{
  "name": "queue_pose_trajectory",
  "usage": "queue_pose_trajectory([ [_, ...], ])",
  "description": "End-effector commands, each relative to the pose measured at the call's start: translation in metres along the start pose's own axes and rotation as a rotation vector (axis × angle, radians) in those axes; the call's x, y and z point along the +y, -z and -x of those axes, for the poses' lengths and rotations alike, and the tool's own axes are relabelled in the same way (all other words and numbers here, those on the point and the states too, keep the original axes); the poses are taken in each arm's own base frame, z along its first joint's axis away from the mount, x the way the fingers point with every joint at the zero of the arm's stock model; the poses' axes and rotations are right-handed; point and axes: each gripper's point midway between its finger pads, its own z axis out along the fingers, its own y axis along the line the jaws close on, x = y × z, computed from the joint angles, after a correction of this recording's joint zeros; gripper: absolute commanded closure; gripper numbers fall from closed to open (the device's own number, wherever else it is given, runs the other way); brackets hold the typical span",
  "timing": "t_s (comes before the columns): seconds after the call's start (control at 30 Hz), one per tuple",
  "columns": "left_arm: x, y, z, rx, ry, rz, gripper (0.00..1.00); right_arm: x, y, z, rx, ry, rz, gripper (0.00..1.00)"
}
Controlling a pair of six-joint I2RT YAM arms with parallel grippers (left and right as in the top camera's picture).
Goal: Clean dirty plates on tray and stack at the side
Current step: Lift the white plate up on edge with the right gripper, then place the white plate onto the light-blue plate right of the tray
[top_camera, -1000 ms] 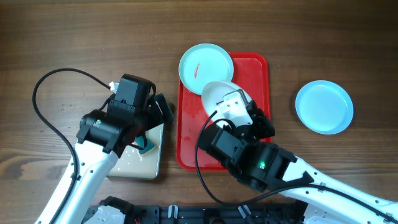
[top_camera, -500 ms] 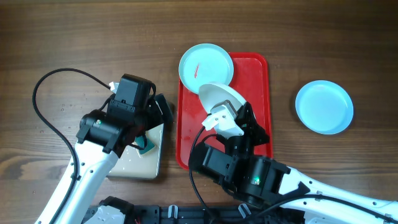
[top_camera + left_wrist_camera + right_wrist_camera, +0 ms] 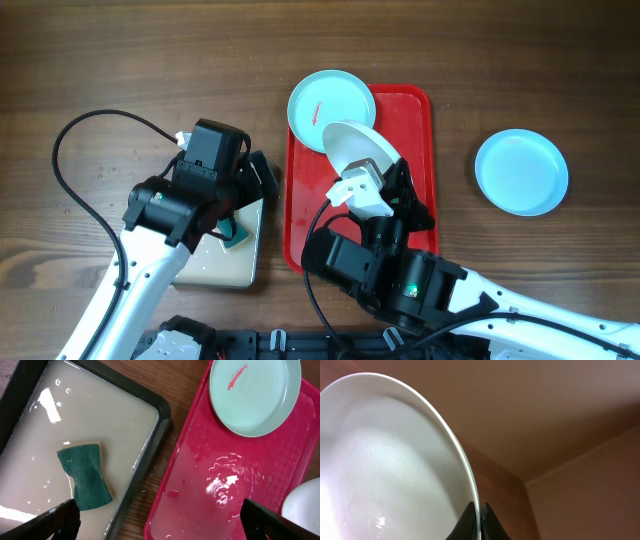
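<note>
The table (image 3: 120, 60) is dark brown wood with clear grain. The red tray (image 3: 410, 120) lies near its middle, and a wet film (image 3: 225, 472) shines on the tray's floor. The right gripper (image 3: 478, 522) has its fingers clenched on the rim of the white plate (image 3: 355, 150), holding it tilted above the upper half of the tray. The right wrist view looks sideways past this plate to the table's edge and plain brownish walls (image 3: 560, 405) with one corner line. A pale blue plate (image 3: 331, 103) with a red smear sits at 11 o'clock of the tray, partly over the rim. Another pale blue plate (image 3: 521, 172) lies on the bare wood at 3 o'clock, well apart from the tray. At 9 o'clock, just beside the tray, a small dark-rimmed tray (image 3: 160, 415) holds pale water and a green sponge (image 3: 85, 476). The left gripper (image 3: 160, 520) hovers there with its fingers spread wide, grasping nothing.
</note>
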Motion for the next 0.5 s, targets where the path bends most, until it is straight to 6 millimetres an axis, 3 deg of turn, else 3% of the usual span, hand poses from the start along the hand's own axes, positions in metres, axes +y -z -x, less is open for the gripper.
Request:
queue_pose_trajectory([
  [0.0,-0.003,0.004,0.004,-0.006,0.006,-0.017,0.00,-0.007,0.002,0.009,-0.014,-0.022,-0.030,0.96],
  [0.07,-0.003,0.004,0.004,-0.006,0.006,-0.017,0.00,0.004,0.000,0.008,-0.004,-0.082,0.026,0.96],
  [0.1,-0.003,0.004,0.004,-0.006,0.006,-0.017,0.00,0.021,-0.004,0.004,0.026,-0.050,0.122,0.96],
  [0.17,-0.003,0.004,0.004,-0.006,0.006,-0.017,0.00,0.014,-0.018,-0.006,0.074,-0.064,0.094,0.96],
  [0.23,-0.003,0.004,0.004,-0.006,0.006,-0.017,0.00,0.039,-0.017,-0.005,0.084,-0.010,0.249,0.96],
  [0.27,-0.003,0.004,0.004,-0.006,0.006,-0.017,0.00,0.032,-0.019,-0.007,0.090,-0.011,0.212,0.96],
  [0.3,-0.003,0.004,0.004,-0.007,0.006,-0.017,0.00,0.023,-0.022,-0.011,0.105,-0.073,0.159,0.96],
  [0.33,-0.003,0.004,0.004,-0.007,0.006,-0.017,0.00,0.028,-0.022,-0.014,0.124,-0.127,0.191,0.96],
  [0.4,-0.003,0.004,0.004,-0.007,0.006,-0.017,0.00,0.048,-0.020,-0.018,0.166,-0.175,0.314,0.96],
  [0.47,-0.003,0.004,0.004,-0.006,0.006,-0.017,0.00,0.070,-0.023,-0.035,0.318,-0.363,0.464,0.96],
])
